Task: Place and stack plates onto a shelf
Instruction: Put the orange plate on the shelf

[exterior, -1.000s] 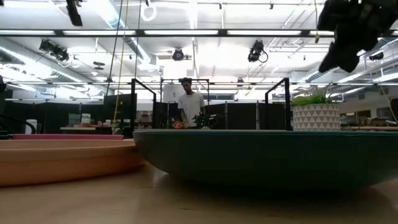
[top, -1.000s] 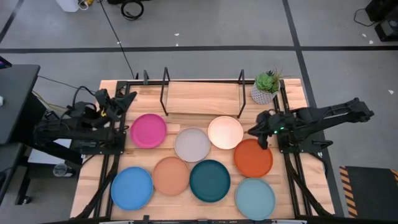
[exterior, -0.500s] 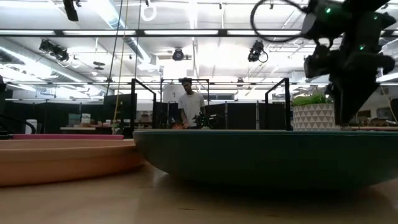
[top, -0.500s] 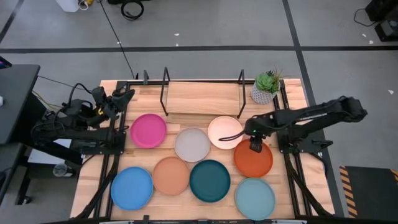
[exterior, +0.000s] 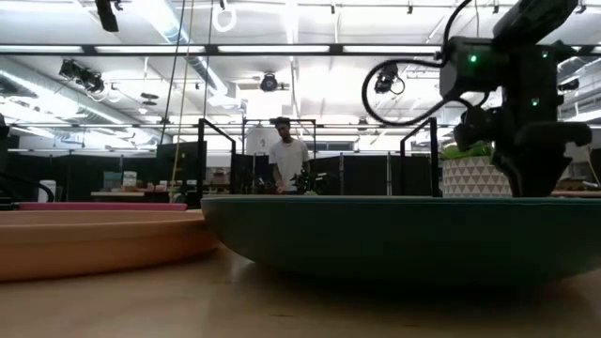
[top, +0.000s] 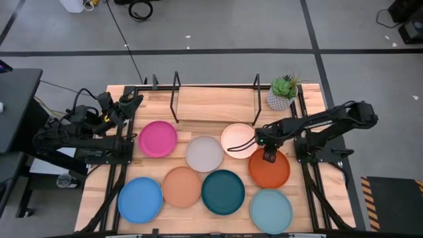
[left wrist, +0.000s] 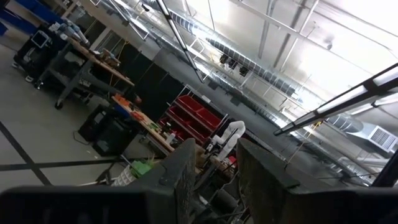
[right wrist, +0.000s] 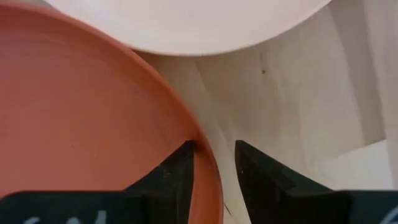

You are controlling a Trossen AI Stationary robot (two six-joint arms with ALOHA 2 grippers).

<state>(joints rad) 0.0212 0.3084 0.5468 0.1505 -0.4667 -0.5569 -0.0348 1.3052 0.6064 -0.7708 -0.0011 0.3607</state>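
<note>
- Nothing on the low black thin-metal shelf with upright posts [top: 215,99] so far; wood base bare, at the table's far edge.
- All eight round shallow matte plates flat on the light wooden table [top: 198,106]: magenta plate [top: 158,139], grey plate [top: 204,153], cream plate [top: 238,141], orange-red plate [top: 271,169], bright blue plate [top: 140,199], peach-tan plate [top: 182,186], dark teal plate [top: 223,192], pale aqua plate [top: 270,209].
- Task judged at its very start: first pick in hand, every placement and stacking left.
- Right gripper [top: 268,156] reached in from the table's right side, pointing down over the far rim of the orange-red plate, just beside the cream one.
- Right gripper [right wrist: 212,163] fingers narrowly parted astride that rim, one finger [right wrist: 177,171] inside the plate, the other [right wrist: 261,171] over bare wood; probably not clamped, though contact hard to judge.
- In the low view, right gripper [exterior: 531,155] low behind the teal plate, tips hidden.
- Left gripper [top: 132,102] parked at the table's left far corner, off the plates, lens aimed at the ceiling; fingers [left wrist: 186,171] slightly apart, holding nothing.
</note>
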